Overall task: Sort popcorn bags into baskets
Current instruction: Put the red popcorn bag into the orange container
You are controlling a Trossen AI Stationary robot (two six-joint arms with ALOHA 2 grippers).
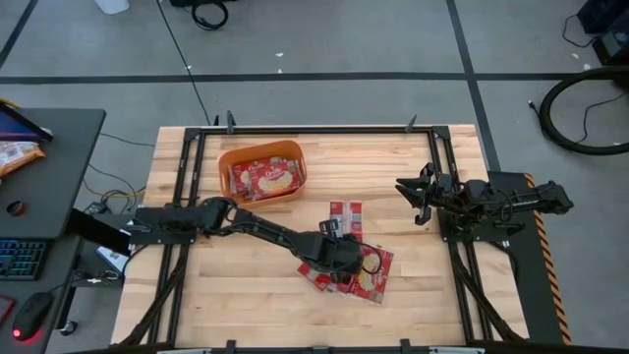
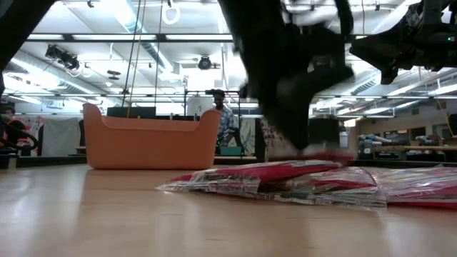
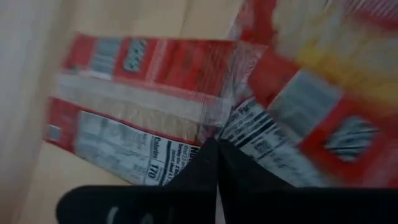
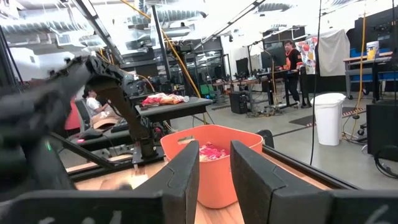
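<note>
Several red popcorn bags lie overlapping in a pile on the table's middle, one more just beyond it. The pile also shows in the low view. The orange basket stands at the far left-middle with bags inside. My left gripper is shut, low over the pile. In the left wrist view its fingertips point at the spot where the clear crimped edges of two bags meet. My right gripper is open and empty, above the table's right side. My left gripper comes down on the pile slanting from above, with its shut fingertips at the crimped end of a bag that lies flat. My own fingers hide the spot, so I cannot tell whether they touch or pinch the edge.
The left arm stretches across the table from the left. A black metal frame runs along the table's edges. Bare wood lies near the front edge. People show in the room beyond the table.
</note>
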